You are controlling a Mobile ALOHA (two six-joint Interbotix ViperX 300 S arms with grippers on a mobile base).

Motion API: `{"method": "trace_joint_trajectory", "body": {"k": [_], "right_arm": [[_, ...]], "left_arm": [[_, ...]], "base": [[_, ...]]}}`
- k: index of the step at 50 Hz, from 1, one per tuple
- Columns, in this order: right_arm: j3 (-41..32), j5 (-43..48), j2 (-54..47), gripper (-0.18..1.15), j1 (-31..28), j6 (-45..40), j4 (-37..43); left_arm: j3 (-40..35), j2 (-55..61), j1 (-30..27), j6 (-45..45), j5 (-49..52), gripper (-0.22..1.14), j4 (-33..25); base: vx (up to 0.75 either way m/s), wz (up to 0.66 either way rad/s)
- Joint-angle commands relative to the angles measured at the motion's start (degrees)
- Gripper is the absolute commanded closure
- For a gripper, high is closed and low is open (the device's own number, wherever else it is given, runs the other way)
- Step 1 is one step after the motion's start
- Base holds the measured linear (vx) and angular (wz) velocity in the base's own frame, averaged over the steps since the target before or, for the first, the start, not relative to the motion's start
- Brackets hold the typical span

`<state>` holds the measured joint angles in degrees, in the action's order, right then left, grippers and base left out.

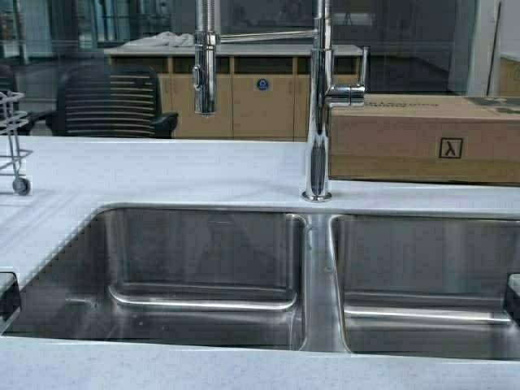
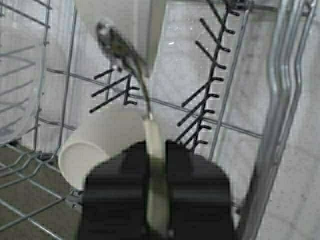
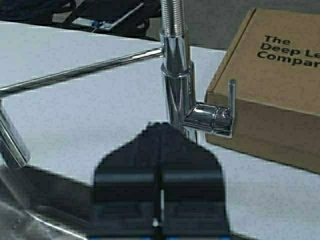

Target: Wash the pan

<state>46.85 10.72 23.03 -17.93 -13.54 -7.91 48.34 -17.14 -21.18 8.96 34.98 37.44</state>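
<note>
Overhead, the double sink (image 1: 203,268) sits bare under the faucet (image 1: 318,106), with the cardboard box (image 1: 422,138) behind on the table (image 1: 122,171) and both arms barely in sight at the edges. Next, the left wrist view shows the left hand (image 2: 156,195) clamped on the cream handle of a utensil (image 2: 115,20) inside the dish rack (image 2: 265,115), beside a cream cup (image 2: 95,150); lift it straight, clear of the prongs. Lastly, the right hand (image 3: 159,200), pressed closed and empty, faces the faucet lever (image 3: 220,117), well placed to turn on water.

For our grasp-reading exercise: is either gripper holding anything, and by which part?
The left gripper is shut on a utensil, gripping its cream handle inside the dish rack. The right gripper is shut on nothing.
</note>
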Motion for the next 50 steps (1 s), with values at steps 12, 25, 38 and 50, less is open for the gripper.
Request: {"method": "trace_joint_trajectory", "body": {"k": [12,25,38,50], "right_arm": [[-0.88,0.62,0.35,0.92,-0.09,0.18,-0.18],[-0.7,0.62,0.0,0.92,-0.09,0.26,-0.18],[-0.7,0.62,-0.26,0.92,-0.09,0.26,-0.18],[-0.88,0.62,-0.97,0.92,-0.09,0.26,-0.18]], "left_arm": [[-2.72,3.96,-2.9,2.37,-0.79,0.88,0.7],[-3.25,6.42,-2.99,2.55,0.18,0.28,1.58],[-4.48,8.17,-2.99,2.81,1.58,-0.09,1.49],[-7.91,5.27,-2.9,4.57,1.58,-0.09,0.7]], "base": [[0.0,0.0],[0.0,0.0],[0.0,0.0],[0.0,0.0]]}}
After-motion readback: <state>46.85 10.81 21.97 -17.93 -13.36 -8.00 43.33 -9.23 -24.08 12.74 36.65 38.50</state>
